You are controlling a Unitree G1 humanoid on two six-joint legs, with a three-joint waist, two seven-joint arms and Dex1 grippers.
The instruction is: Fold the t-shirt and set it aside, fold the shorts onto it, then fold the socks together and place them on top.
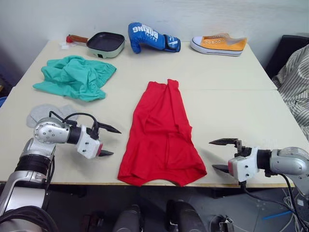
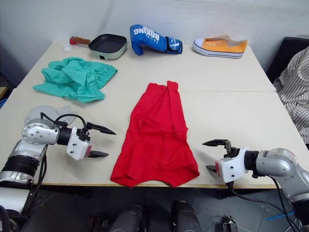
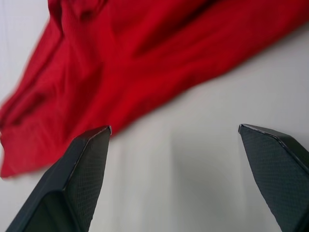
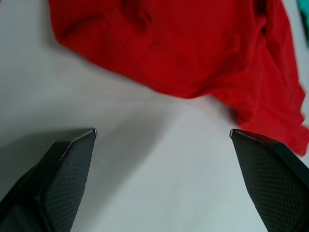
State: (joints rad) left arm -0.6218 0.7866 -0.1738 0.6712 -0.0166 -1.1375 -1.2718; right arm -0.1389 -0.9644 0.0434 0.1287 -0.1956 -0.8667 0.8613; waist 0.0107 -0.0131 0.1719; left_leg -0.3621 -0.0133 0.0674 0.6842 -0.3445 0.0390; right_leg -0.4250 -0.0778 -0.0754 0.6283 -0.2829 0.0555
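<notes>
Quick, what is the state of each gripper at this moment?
Left gripper: open, holding nothing, beside the t-shirt.
Right gripper: open, holding nothing.

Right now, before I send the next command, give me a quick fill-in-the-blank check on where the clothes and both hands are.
1. The t-shirt lies on the table between the left hand and the ____ hand.
2. Both hands are ____ and hold nothing.
3. The shorts lie bunched on the robot's ____ side of the table.
4. The socks lie just behind the ____ arm.

Missing words: right; open; left; left
</notes>
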